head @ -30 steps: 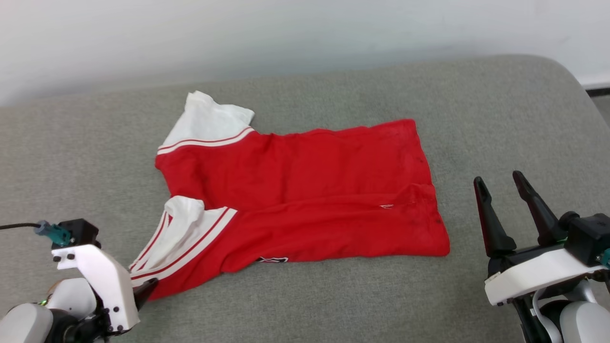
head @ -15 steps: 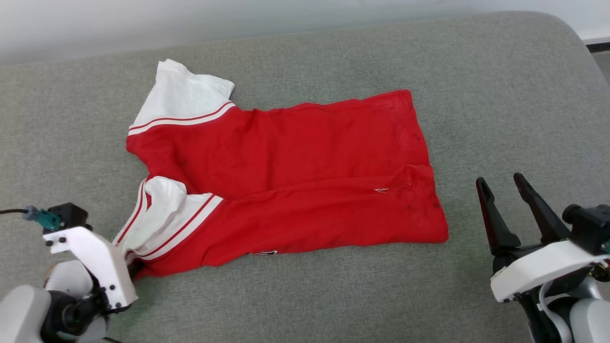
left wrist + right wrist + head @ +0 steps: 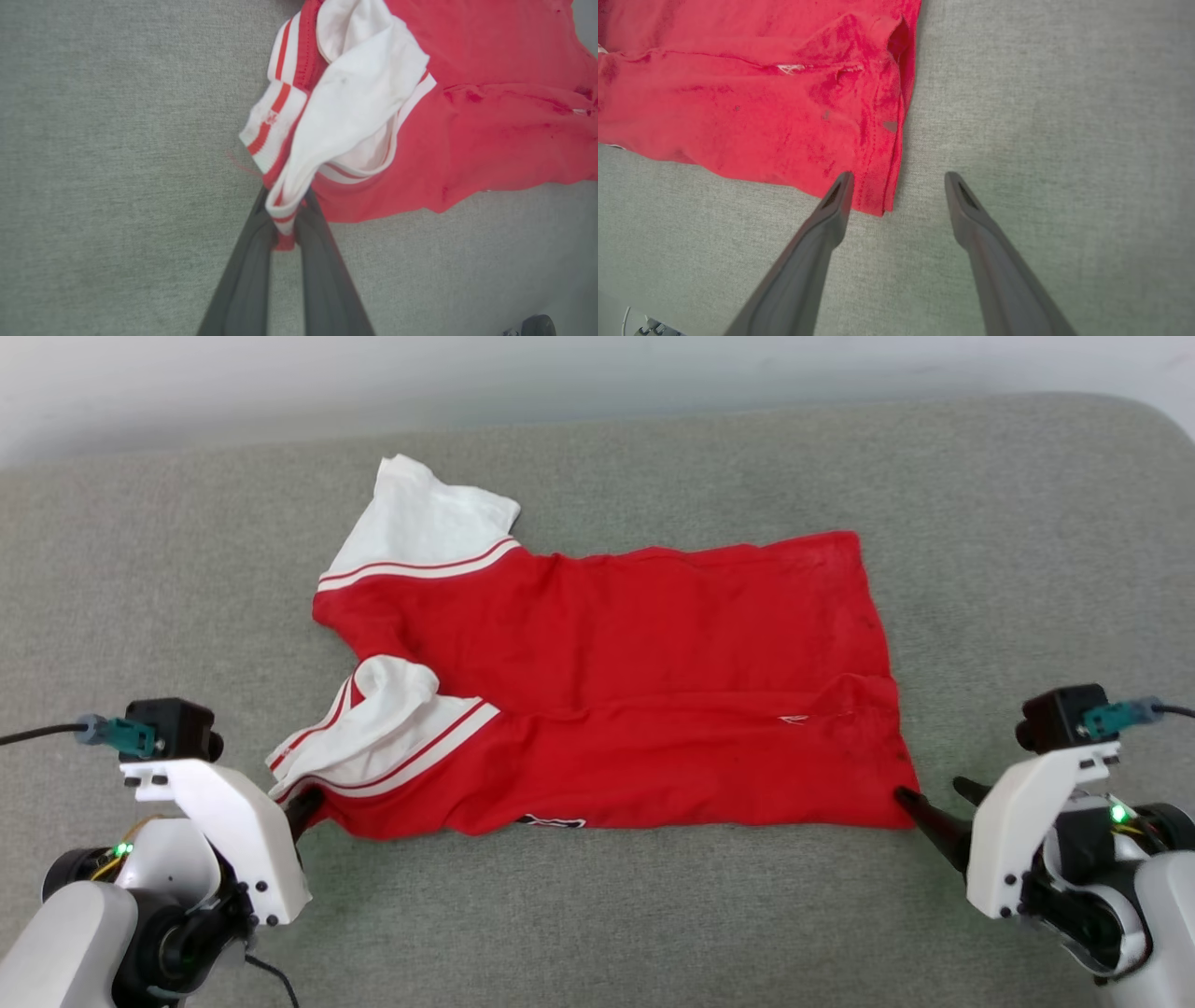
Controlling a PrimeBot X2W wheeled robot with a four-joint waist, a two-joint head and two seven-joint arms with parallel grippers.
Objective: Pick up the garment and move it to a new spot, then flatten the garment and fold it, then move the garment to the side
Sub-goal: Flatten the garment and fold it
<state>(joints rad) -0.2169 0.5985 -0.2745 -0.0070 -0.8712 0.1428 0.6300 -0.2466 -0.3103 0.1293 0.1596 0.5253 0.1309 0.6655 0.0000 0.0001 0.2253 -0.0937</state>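
Grey woven cushion [image 3: 597,915]; garment [image 3: 653,709] soft, creased, oblong.

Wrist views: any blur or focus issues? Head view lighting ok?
Left wrist view: the left gripper looks soft toward the bottom edge, the garment is sharper, its red washed toward pink. Right wrist view: the right gripper is crisp at the tips, blurring toward the frame bottom. Head view: even diffuse light, no glare, only faint shadow along the garment's near edge.
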